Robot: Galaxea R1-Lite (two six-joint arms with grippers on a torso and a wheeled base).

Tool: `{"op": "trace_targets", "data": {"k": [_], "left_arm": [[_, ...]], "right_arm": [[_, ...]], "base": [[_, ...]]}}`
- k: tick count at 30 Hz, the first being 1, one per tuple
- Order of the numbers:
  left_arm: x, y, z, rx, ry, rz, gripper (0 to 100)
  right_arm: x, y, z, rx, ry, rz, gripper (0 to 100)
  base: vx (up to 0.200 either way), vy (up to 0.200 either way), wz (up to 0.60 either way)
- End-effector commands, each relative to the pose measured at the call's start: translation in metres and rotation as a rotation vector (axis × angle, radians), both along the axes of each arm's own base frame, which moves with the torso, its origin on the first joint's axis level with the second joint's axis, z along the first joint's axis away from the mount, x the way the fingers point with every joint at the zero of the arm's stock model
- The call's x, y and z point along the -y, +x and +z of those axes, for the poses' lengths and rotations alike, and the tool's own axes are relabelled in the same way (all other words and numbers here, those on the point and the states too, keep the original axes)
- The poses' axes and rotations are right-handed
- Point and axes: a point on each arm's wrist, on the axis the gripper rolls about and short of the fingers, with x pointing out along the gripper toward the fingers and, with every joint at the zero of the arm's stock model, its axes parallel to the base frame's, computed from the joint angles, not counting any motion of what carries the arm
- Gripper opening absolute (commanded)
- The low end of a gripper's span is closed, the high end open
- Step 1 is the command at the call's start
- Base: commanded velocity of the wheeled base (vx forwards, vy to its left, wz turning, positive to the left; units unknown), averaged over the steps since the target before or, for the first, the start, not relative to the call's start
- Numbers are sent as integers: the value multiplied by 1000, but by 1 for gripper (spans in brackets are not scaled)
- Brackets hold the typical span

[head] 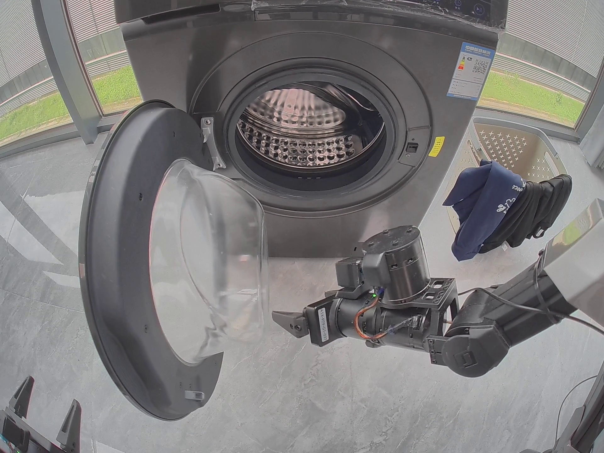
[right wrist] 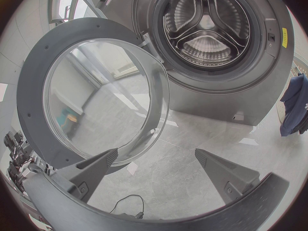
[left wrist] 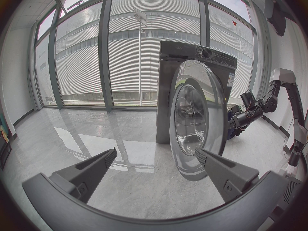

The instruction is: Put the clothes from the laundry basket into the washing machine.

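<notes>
The grey washing machine [head: 302,39] stands with its round door [head: 119,253] swung wide to the left, and its steel drum [head: 308,130] has nothing in it. To its right is the beige laundry basket [head: 509,143], with a blue garment [head: 484,206] and a black garment [head: 538,206] draped over its front rim. My right gripper [head: 286,322] hovers low in front of the machine, pointing toward the door, open and holding nothing [right wrist: 156,153]. The blue garment [right wrist: 295,106] hangs off to one side of it. My left gripper [left wrist: 155,151] is open and low at the far left [head: 45,404].
The glass bowl of the open door [right wrist: 96,97] bulges out close to the right gripper. A loose cable [right wrist: 128,202] lies on the grey tiled floor [head: 352,397]. Tall windows [left wrist: 80,55] run behind the machine.
</notes>
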Motion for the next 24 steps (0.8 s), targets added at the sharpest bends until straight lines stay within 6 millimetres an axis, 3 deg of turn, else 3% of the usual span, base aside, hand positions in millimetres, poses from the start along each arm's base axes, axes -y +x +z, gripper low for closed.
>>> {"op": "trace_targets", "data": {"k": [1, 5, 10, 16, 24], "left_arm": [[0, 0, -4, -4, 1, 0, 100], [0, 0, -4, -4, 2, 0, 100], [0, 0, -4, -4, 1, 0, 100], [0, 0, -4, -4, 1, 0, 100], [0, 0, -4, -4, 1, 0, 100]], "right_arm": [[0, 5, 2, 20, 16, -8, 100], [-2, 12, 4, 34, 30, -20, 100], [-16, 28, -7, 44, 25, -45, 100], [-41, 31, -18, 49, 28, -17, 100], [-59, 33, -12, 82, 79, -26, 100]], "base": [[0, 0, 0], [0, 0, 0], [0, 0, 0], [0, 0, 0], [0, 0, 0]]}}
